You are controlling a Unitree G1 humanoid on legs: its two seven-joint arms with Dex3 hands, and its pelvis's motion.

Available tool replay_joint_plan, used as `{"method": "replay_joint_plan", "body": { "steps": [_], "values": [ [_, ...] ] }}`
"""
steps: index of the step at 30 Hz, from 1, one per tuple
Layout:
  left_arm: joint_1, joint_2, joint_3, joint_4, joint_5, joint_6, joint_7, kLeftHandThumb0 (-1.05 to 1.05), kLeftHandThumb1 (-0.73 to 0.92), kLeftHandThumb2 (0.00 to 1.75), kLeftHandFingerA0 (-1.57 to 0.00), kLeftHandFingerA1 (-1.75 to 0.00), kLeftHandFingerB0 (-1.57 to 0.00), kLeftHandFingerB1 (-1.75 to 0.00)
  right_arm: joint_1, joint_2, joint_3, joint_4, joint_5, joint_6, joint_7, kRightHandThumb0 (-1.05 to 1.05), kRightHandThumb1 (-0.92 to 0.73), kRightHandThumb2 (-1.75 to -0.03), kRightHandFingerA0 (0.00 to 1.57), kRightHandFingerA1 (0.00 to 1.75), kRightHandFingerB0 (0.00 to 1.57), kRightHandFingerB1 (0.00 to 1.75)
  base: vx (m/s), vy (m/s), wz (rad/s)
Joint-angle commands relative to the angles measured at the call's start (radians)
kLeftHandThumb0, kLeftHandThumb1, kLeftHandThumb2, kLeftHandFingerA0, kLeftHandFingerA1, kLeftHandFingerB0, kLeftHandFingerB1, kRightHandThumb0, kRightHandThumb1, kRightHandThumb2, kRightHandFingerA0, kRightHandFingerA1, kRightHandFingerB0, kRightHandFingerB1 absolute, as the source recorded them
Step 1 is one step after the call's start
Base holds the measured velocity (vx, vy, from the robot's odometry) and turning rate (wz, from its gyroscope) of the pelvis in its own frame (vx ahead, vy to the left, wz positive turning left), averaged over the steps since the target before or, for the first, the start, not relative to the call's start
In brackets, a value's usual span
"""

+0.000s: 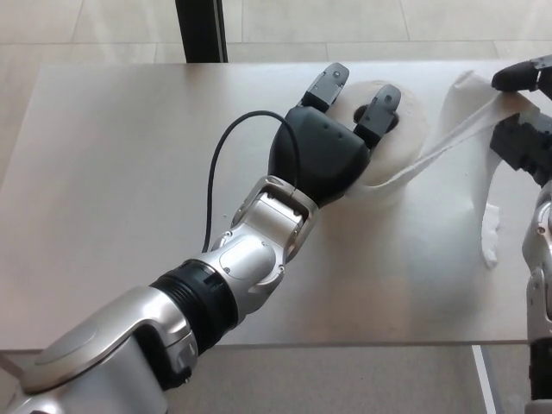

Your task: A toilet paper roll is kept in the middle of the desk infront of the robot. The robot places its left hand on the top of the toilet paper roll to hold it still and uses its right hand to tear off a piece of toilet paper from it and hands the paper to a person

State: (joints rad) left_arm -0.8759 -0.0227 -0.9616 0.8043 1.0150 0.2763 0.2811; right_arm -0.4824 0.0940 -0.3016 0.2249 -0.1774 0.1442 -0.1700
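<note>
Head view, near to far, all relative to the toilet paper roll (398, 129). Left arm comes up from the near-left corner, black cable looped beside the wrist. Left hand (332, 142) sits on the roll's near-left side, palm pressed against its top edge, two fingers (380, 107) spread over the top, one at the core hole. It's not closed around anything, just pinning the roll down. Roll stands upright on the desk (112, 172), centre-right, toward the far edge. Right of the roll: a paper strip (448, 142) runs taut from the roll's near-right side up to the right hand (524, 116), raised at the frame's right edge. Its fingers are pinched on the paper; a loose tail hangs below and reaches the desk. Black post beyond the desk, far left of the roll.

Progress, my read: hold done, paper gripped and drawn out. Strip looks connected to the roll, so the tear isn't finished. Handover remains; no person visible.
</note>
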Motion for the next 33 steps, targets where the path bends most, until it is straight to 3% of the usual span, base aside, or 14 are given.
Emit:
{"method": "replay_joint_plan", "body": {
  "steps": [1,4,5,6,11,12,14,17,18,19,23,26,27,33],
  "values": [
    [0.042,0.035,-0.003,0.036,0.016,-0.018,-0.043,-0.63,0.66,0.85,0.00,0.00,0.00,0.00,-0.327,0.172,-0.430,-0.334,0.963,0.200,-0.522,-0.34,-0.92,-0.67,0.95,1.75,0.59,1.69,0.00,0.000,0.00],
    [0.037,0.035,-0.008,0.041,0.021,-0.016,-0.048,-0.63,0.67,0.85,0.00,0.00,0.00,0.00,-0.368,0.156,-0.454,-0.326,0.986,0.194,-0.553,-0.38,-0.92,-0.69,0.95,1.75,0.51,1.51,0.00,0.000,0.00],
    [0.037,0.034,-0.009,0.044,0.022,-0.016,-0.043,-0.63,0.64,0.83,0.00,0.00,0.00,0.00,-0.372,0.149,-0.457,-0.327,0.989,0.199,-0.544,-0.29,-0.88,-0.86,0.97,1.75,0.62,1.75,0.00,0.000,0.00],
    [0.036,0.034,-0.012,0.047,0.027,-0.015,-0.037,-0.63,0.66,0.84,0.00,0.00,0.00,0.00,-0.390,0.134,-0.469,-0.327,1.007,0.203,-0.551,-0.33,-0.92,-0.77,0.96,1.75,0.66,1.75,0.00,0.000,0.00],
    [0.045,0.039,-0.018,0.034,0.032,-0.014,-0.045,-0.63,0.68,0.87,0.00,0.00,0.00,-0.03,-0.450,0.098,-0.516,-0.315,1.038,0.184,-0.587,-0.27,-0.92,-0.85,0.96,1.75,0.73,1.75,0.00,0.000,0.00],
    [0.047,0.043,-0.022,0.032,0.035,-0.017,-0.043,-0.74,0.48,0.81,0.00,-0.14,0.00,-0.08,-0.472,0.083,-0.530,-0.307,1.040,0.178,-0.597,-0.29,-0.92,-0.83,0.99,1.75,0.71,1.75,0.00,0.000,0.00],
    [0.048,0.044,-0.023,0.032,0.035,-0.019,-0.042,-0.74,0.48,0.81,0.00,-0.14,0.00,-0.08,-0.486,0.077,-0.541,-0.305,1.047,0.181,-0.607,-0.29,-0.92,-0.83,0.99,1.75,0.71,1.75,0.00,0.000,0.00],
    [0.049,0.052,-0.034,0.029,0.046,-0.023,-0.044,-0.76,0.49,0.81,0.00,-0.12,0.00,-0.08,-0.537,0.041,-0.564,-0.290,1.040,0.196,-0.614,-0.35,-0.92,-0.79,1.00,1.75,0.71,1.75,0.00,0.000,0.00],
    [0.051,0.057,-0.036,0.024,0.047,-0.027,-0.045,-0.61,0.67,0.83,0.00,0.00,0.00,-0.06,-0.554,0.033,-0.573,-0.285,1.041,0.199,-0.622,-0.35,-0.92,-0.78,1.01,1.75,0.72,1.75,0.00,0.000,0.00],
    [0.051,0.059,-0.038,0.024,0.048,-0.029,-0.045,-0.76,0.49,0.81,0.00,-0.13,0.00,-0.09,-0.578,0.014,-0.586,-0.273,1.047,0.208,-0.631,-0.40,-0.92,-0.75,1.02,1.75,0.73,1.75,0.00,0.000,0.00],
    [0.061,0.063,-0.033,0.024,0.041,-0.038,-0.034,-0.73,0.49,0.83,0.00,-0.15,0.00,-0.12,-0.655,-0.035,-0.629,-0.235,1.069,0.206,-0.642,-0.47,-0.92,-0.73,1.00,1.75,0.69,1.70,0.00,0.000,0.00],
    [0.064,0.061,-0.037,0.028,0.045,-0.034,-0.030,-0.72,0.49,0.83,0.00,-0.15,0.00,-0.13,-0.674,-0.047,-0.648,-0.227,1.073,0.223,-0.653,-0.49,-0.92,-0.78,1.03,1.75,0.68,1.75,0.00,0.000,0.00],
    [0.063,0.059,-0.035,0.029,0.039,-0.039,-0.036,-0.60,0.68,0.83,0.00,0.00,0.00,-0.06,-0.679,-0.061,-0.663,-0.226,1.098,0.229,-0.645,-0.46,-0.92,-0.78,1.04,1.75,0.67,1.75,0.00,0.000,0.00],
    [0.081,0.068,-0.044,0.023,0.047,-0.041,-0.020,-0.58,0.68,0.80,0.00,-0.01,0.00,-0.09,-0.776,-0.153,-0.707,-0.155,1.024,0.259,-0.635,-0.49,-0.92,-0.69,0.97,1.75,0.64,1.71,0.00,0.000,0.00]
  ]
}}
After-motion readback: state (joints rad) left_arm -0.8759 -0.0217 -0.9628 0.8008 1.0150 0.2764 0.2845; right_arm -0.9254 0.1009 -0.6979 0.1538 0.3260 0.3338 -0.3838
